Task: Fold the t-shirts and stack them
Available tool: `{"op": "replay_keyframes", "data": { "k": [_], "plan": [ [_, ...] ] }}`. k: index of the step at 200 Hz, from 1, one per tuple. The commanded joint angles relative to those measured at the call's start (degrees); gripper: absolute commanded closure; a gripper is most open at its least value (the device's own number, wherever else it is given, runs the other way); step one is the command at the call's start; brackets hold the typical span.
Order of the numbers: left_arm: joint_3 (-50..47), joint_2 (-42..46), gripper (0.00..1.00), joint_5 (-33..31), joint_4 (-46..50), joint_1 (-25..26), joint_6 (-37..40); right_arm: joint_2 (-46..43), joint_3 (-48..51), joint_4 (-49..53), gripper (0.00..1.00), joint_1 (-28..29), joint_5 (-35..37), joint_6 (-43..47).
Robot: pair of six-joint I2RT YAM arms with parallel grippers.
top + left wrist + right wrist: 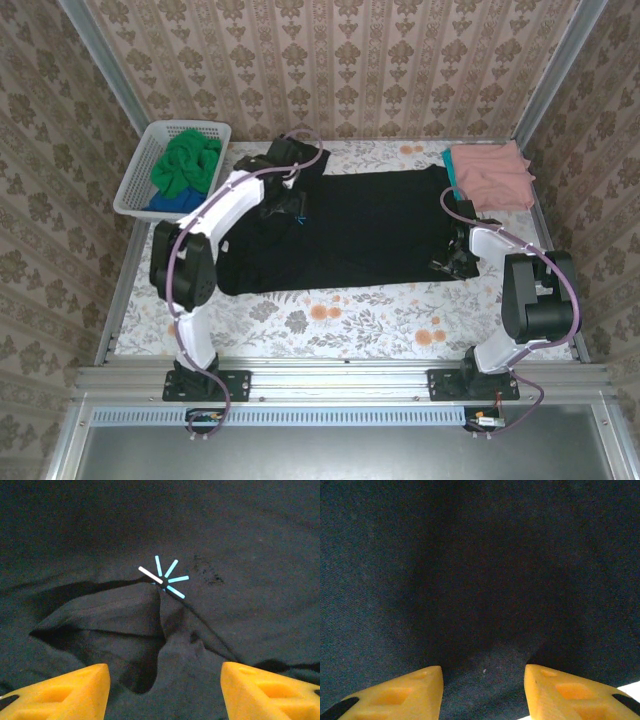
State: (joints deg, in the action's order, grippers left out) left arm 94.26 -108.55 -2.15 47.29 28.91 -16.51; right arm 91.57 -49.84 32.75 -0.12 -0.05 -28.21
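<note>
Floral table (330, 315) bears black tee (370, 225), white basket (137, 172), stacked tees (490, 175)

The soft black cotton t-shirt (370, 225) lies spread mostly flat across the middle of the floral table (330, 315). Its left part is rumpled, with a raised fold beside a small light-blue and white burst print (164, 577). At far left, the crumpled bright green tee (190, 160) sits on the blue tee (175, 203) in the white lattice basket (135, 180). At far right, the folded salmon pink tee (492, 175) rests on the teal tee (450, 168).
</note>
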Motion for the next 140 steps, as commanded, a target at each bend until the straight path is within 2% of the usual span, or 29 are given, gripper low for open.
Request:
{"op": "replay_keyframes", "data": {
  "k": [1, 14, 29, 49, 79, 94, 140],
  "plan": [
    [-5.9, -0.3, 0.39, 1.0, -1.9, 0.6, -1.4, -0.3, 0.5, 0.2, 0.52, -0.1, 0.2, 0.9],
    [-7.8, -1.4, 0.41, 2.7, -3.0, 0.2, -1.8, -0.2, 0.4, 0.2, 0.52, -0.1, 0.2, 1.0],
    [-7.9, -3.5, 0.49, 5.4, -4.2, 0.3, -1.7, 0.2, 0.0, 0.4, 0.52, -0.1, 0.1, 1.3],
    [-6.4, -5.9, 0.54, 6.2, -4.8, 0.6, -1.4, 0.4, -0.3, 0.5, 0.52, -0.1, 0.3, 1.5],
    [-3.3, -8.6, 0.84, 6.2, -3.8, 0.6, -0.7, 0.4, -0.2, 0.3, 0.52, -0.1, 0.1, 1.5],
    [-1.3, -8.8, 0.93, 5.2, -3.1, 0.9, -0.2, 0.5, -0.2, 0.4, 0.52, -0.1, 0.2, 1.7],
    [11.8, -13.9, 0.96, 0.8, 2.4, 4.3, 6.9, 1.1, 0.0, 0.1, 0.52, -0.1, 0.2, 1.7]
  ]
}}
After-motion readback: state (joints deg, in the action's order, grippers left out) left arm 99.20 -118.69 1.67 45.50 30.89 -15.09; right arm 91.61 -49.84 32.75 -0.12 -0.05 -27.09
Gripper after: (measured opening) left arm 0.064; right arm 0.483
